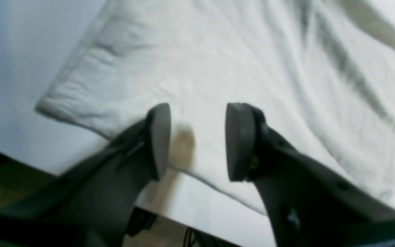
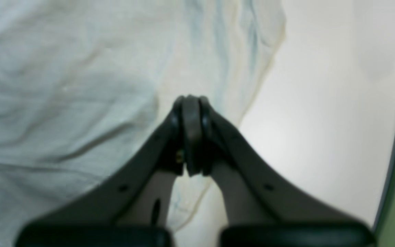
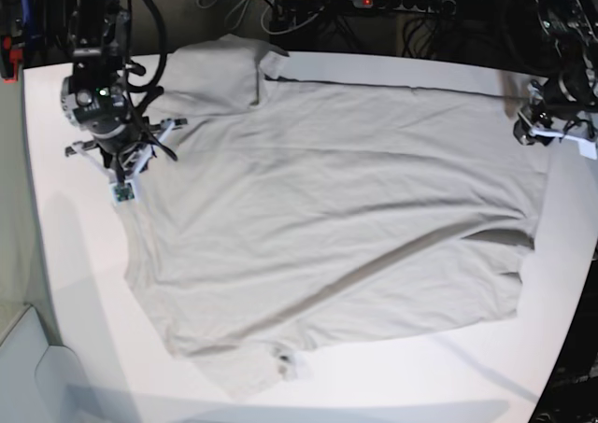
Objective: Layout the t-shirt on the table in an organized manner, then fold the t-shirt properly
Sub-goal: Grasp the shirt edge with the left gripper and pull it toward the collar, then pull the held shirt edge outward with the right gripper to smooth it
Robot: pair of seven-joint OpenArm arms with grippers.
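**Asker:** So where is the t-shirt (image 3: 327, 218) at this moment?

**Describer:** It lies spread across most of the white table (image 3: 75, 283), nearly flat, with long diagonal creases running through the body. One sleeve sits at the far left, and what looks like the neck label shows at the near edge. The cloth reaches close to the table's right side.

**Asker:** What is the left end effector (image 1: 197, 140) doing?

**Describer:** Its two dark pads stand apart with a clear gap between them, and nothing is in that gap. In the left wrist view it hovers above a hemmed edge of the shirt, close to the table's border. In the base view that arm is on the right, by the far right corner of the cloth. Judging by the pose, the pads are spread so they can come down over the edge and take hold of it.

**Asker:** And the right end effector (image 2: 191, 133)?

**Describer:** Its pads are pressed together. I see no fabric caught between them in the right wrist view. It sits over the shirt's border where cloth meets bare table, on the left of the base view, near the sleeve.

**Asker:** How far along is the task?

**Describer:** The layout looks largely done but wrinkled; no fold is visible yet. My guess is that each arm waits at an opposite side so the shirt can be pulled taut.
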